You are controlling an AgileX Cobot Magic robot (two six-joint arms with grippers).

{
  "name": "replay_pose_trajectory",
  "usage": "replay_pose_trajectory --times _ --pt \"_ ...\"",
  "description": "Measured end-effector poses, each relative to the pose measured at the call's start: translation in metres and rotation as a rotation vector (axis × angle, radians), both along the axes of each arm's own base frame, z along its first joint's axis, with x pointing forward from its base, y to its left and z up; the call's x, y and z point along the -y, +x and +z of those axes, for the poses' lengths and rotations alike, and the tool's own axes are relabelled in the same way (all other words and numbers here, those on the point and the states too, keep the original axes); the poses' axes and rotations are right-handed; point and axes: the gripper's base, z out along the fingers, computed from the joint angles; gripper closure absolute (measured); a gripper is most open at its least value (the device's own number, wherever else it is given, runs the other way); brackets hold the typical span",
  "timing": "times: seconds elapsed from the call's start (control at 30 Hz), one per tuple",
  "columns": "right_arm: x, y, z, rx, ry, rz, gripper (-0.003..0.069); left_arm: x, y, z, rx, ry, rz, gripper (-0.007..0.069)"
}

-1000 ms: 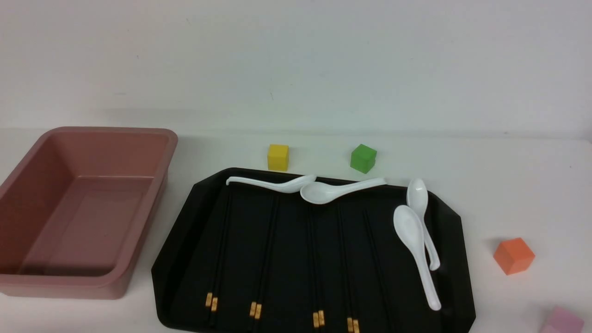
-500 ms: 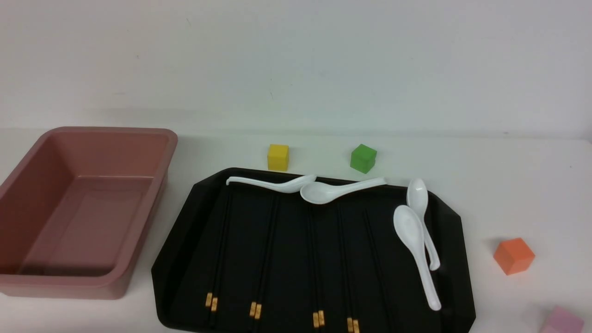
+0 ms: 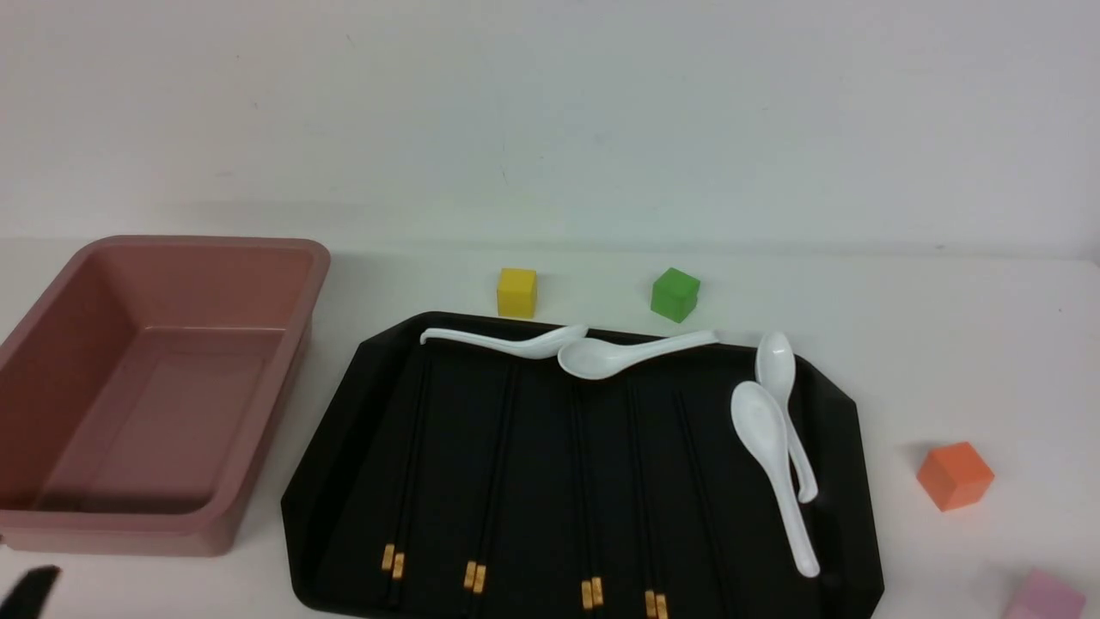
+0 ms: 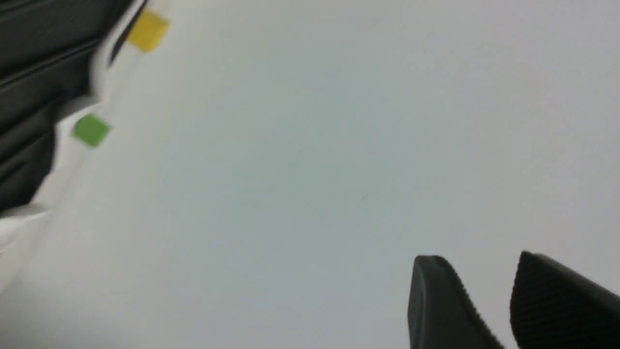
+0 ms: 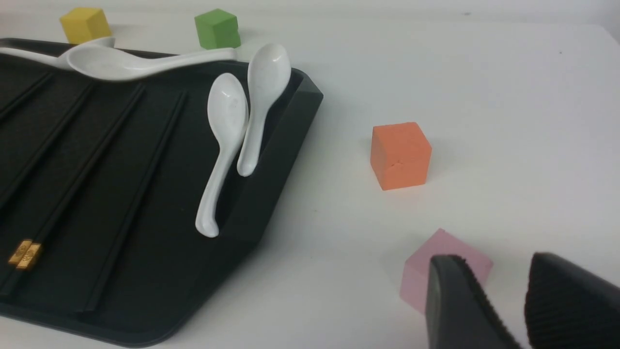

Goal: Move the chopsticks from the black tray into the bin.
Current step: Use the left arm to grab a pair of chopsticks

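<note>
Chopsticks (image 3: 494,464) lie lengthwise, gold ends nearest, in the black tray (image 3: 344,481) on a white desk (image 3: 988,344), pale wall (image 3: 550,112) behind; left jaws (image 4: 484,281) and right jaws (image 5: 503,286) slightly parted

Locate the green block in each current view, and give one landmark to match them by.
Front view: green block, just beyond the black tray's far edge.
Left wrist view: toward the picture's left edge, blurred.
Right wrist view: near the top edge, left of centre.
Shared landmark: the yellow block, in all three.
</note>
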Motion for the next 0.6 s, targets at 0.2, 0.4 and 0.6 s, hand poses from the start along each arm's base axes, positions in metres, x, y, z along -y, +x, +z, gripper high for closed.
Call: replay_pose_trajectory --times 0.2,0.4,0.6 --pt "0.0 0.0 0.0 0.0 0.0 0.0 0.0419 -0.013 0.0 0.001 0.014 0.0 0.143 0.0385" --pt "0.0 0.0 0.0 0.0 0.0 0.0 0.0419 -0.019 -0.006 0.031 0.116 0.164 0.232 0.0406" --pt "0.0 0.0 0.0 0.0 0.0 0.0 0.0419 -0.018 -0.026 0.119 0.35 0.887 0.416 0.0566"
